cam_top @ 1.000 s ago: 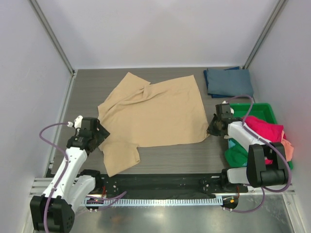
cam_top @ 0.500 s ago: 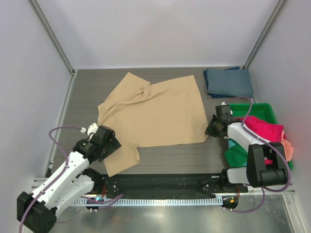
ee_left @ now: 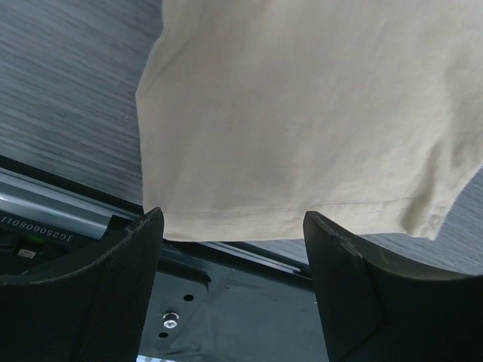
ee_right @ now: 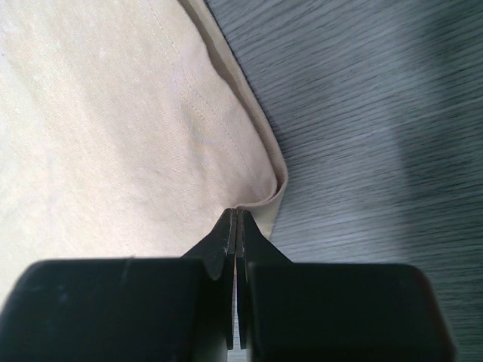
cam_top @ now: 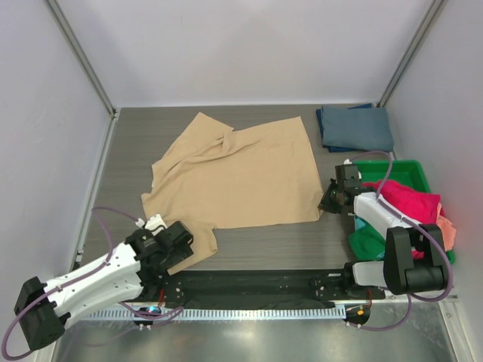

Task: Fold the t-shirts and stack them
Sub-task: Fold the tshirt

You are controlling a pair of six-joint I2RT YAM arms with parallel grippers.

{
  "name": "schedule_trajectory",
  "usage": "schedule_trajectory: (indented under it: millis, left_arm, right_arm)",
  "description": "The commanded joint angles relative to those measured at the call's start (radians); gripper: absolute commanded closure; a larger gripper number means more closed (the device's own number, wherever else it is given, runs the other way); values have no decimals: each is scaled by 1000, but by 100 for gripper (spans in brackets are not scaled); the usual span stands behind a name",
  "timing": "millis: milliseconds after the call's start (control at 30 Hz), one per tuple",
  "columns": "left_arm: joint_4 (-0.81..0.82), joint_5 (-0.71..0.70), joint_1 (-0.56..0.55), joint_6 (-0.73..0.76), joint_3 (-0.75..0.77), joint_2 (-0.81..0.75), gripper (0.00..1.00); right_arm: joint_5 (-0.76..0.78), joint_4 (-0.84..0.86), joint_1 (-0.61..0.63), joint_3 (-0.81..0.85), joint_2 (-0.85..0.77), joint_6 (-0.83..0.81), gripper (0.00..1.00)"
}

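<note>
Two arms: the left arm lies low in the lower left of the top view. The right arm sits at right centre. Both reach the near edge of the tan t-shirt.
Tan t-shirt: spread mostly flat across the middle of the desk, with a rumpled sleeve toward the upper left and a flap running down to the lower left.
Left jaws: wide apart and holding nothing. In the left wrist view the stitched hem lies just beyond the gap between them.
Right jaws: pressed together at the shirt's lower right corner, apparently clamped on the curled hem.
Step in hand: probably securing both near corners for a first fold.
Doing it well: bring the left jaws forward square to the hem so one slides under the cloth, and close on a single layer near the corner. Match the right side's hold before lifting, then raise both together so the edge stays straight.
Other shirts: a slate t-shirt lies folded in the upper right. A magenta t-shirt sits in the green bin at the right.
Hard to make out: how much cloth the right jaws hold, whether the flap's end touches the left jaws, and what lies in the bin behind the right arm.
</note>
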Motion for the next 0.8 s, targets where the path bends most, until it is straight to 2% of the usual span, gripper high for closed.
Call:
schedule_trajectory:
  millis: [0,167,433,567,733,767]
  left_arm:
    - [-23,14,-15,-73,-49,-47,24]
    - [8,19,-28,-73,-69,-62,21]
    - [66,40,-28,-49,-40,59,14]
    - [221,109,-28,-44,-80,142,16]
    - [256,77,-28,-35,-81,196,24]
    - [259,71,-28,-35,-83,197,29]
  right_arm:
    - [-2,36,-4,7,12,1,99]
    - [-12,47,-3,10,34,7,99]
    - [-15,61,-3,15,55,7,99]
    - [-23,65,-3,23,74,4,99]
    - [-14,65,-4,23,74,-2,99]
    - [-15,67,-4,23,75,0,99]
